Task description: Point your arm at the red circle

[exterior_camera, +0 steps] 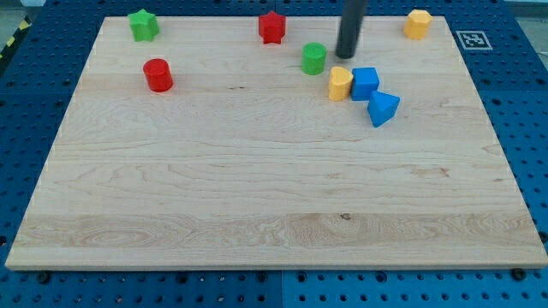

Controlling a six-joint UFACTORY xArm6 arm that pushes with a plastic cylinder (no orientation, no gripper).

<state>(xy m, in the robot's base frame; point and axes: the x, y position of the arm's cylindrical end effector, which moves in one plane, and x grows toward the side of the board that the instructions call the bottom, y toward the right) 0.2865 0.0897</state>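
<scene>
The red circle [157,75] is a short red cylinder at the board's upper left. My tip [345,56] is the lower end of the dark rod coming down from the view's top, right of centre. It stands far to the right of the red circle, just right of the green circle [313,58] and above the yellow heart-shaped block [341,84] and the blue cube [365,83]. It touches no block that I can see.
A green star [143,25] sits at the top left, a red star [272,27] at the top centre, a yellow hexagon [417,24] at the top right. A blue triangle [383,109] lies below the blue cube. The wooden board [257,197] rests on a blue perforated table.
</scene>
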